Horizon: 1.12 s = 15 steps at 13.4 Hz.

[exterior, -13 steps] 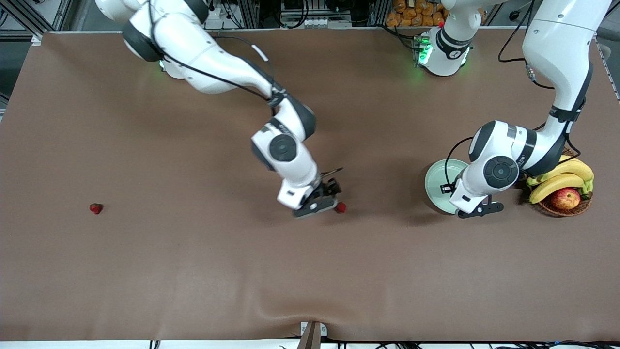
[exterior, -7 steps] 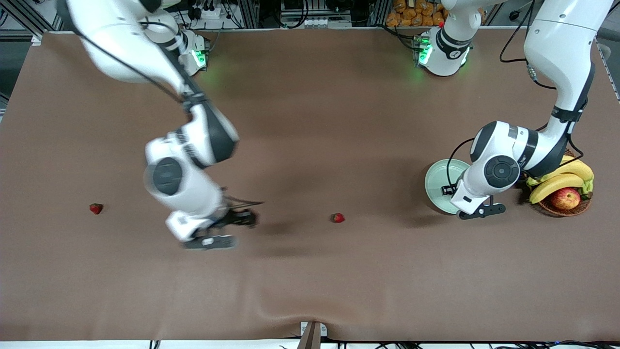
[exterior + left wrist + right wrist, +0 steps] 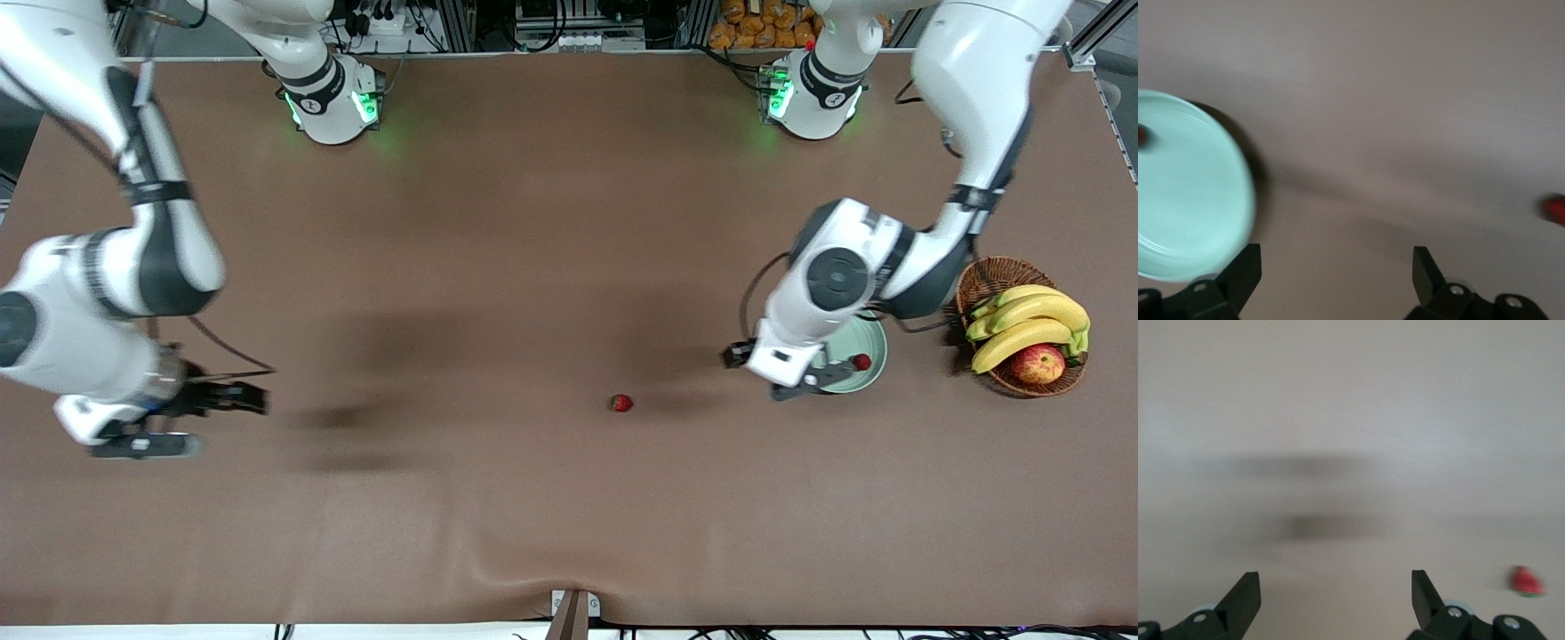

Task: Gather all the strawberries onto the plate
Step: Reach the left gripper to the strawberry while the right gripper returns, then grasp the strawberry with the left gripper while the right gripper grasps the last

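On the pale green plate [image 3: 867,342], near its rim toward the fruit basket, one strawberry [image 3: 861,361] already lies; the left wrist view catches it as a red smear at the plate's [image 3: 1191,193] edge. A second strawberry [image 3: 621,403] sits on the bare brown table [image 3: 551,222], about midway along it, well apart from the plate and a little nearer the front camera. A third shows only in the right wrist view, a small red berry [image 3: 1527,581] with a green top on the cloth off to one side of that arm's fingers; the front view hides it under the right arm.

The left gripper [image 3: 800,378] hangs over the plate's rim on the side toward the mid-table berry, its jaws spread wide with nothing between them [image 3: 1337,277]. The right gripper [image 3: 169,418] hovers high at its own end of the table, fingers [image 3: 1241,597] likewise wide apart and empty.

By my reading, one berry is delivered and two remain. The mid-table strawberry lies from the left gripper toward the right arm's end, and the left arm is plainly the nearer one to it. The right arm is better placed for the berry beside its own fingers.

A wicker basket [image 3: 982,276] with bananas [image 3: 1031,320] and an apple [image 3: 1038,364] stands beside the plate, toward the left arm's end.
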{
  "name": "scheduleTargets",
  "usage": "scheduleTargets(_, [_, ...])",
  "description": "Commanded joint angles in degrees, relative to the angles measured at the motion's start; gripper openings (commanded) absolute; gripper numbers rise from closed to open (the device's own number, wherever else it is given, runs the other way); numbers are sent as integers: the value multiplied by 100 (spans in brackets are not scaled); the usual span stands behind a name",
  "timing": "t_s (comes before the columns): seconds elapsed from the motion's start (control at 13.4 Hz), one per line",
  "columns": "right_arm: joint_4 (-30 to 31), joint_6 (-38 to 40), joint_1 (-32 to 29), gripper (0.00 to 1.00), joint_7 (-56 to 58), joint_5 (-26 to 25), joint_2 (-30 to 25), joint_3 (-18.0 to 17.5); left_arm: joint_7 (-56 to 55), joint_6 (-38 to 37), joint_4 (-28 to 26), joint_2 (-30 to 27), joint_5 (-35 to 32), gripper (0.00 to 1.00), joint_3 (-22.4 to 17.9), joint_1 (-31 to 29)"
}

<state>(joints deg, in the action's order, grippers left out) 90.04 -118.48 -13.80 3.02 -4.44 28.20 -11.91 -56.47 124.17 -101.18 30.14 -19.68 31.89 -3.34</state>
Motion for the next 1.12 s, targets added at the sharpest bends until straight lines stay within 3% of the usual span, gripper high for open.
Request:
scheduleTargets(0.0, [216, -175, -945, 100, 986, -75, 202, -137, -1090, -60, 1105, 929, 43, 100, -34, 709])
scheduleTargets(0.15, [225, -394, -1395, 100, 1437, -92, 563, -128, -1768, -25, 1800, 1413, 25, 100, -261, 1298])
scheduleTargets(0.3, [242, -622, -1493, 100, 1535, -180, 923, -102, -2182, 80, 2188, 1695, 43, 100, -822, 1930])
scheduleTargets(0.6, [260, -668, -1467, 100, 1526, -320, 1196, 153, -2710, 1142, 2558, 2214, 60, 73, -1711, 2723])
scheduleTargets(0.82, [312, -685, -1520, 100, 1526, -672, 1267, 162, -2816, 1469, 2638, 2399, 69, 69, -1774, 2759])
scheduleTargets(1.04, [322, -816, -1511, 100, 1482, -681, 1398, 171, -2869, 1689, 2647, 2549, 69, 63, -1774, 2803])
